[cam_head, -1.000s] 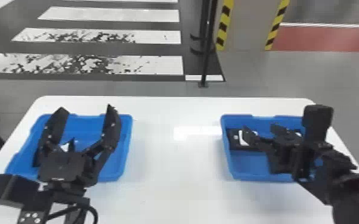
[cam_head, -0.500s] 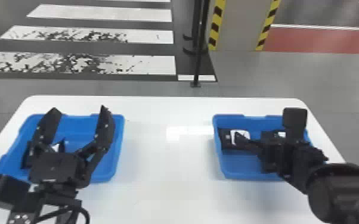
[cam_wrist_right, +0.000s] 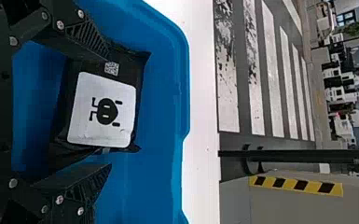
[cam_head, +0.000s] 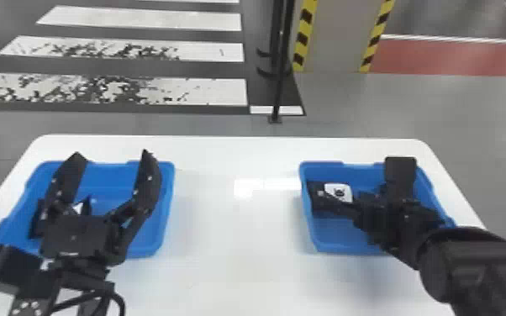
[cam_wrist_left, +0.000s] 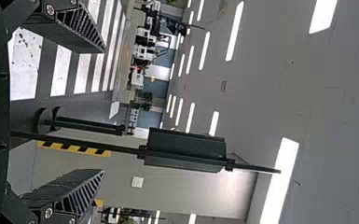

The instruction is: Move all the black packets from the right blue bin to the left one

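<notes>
Spreading its fingers over the black packet (cam_wrist_right: 84, 126) near the left edge of the right blue bin (cam_head: 319, 246), the right end effector (cam_wrist_right: 109, 111) may skid off slick film if it closes too high. The left end effector (cam_head: 112, 154) gapes above the left bin (cam_head: 164, 214).

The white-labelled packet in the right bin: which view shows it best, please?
The right wrist view: the packet and label appear close up. The head view shows it smaller, partly hidden by the right gripper; the left wrist view faces the room.
</notes>
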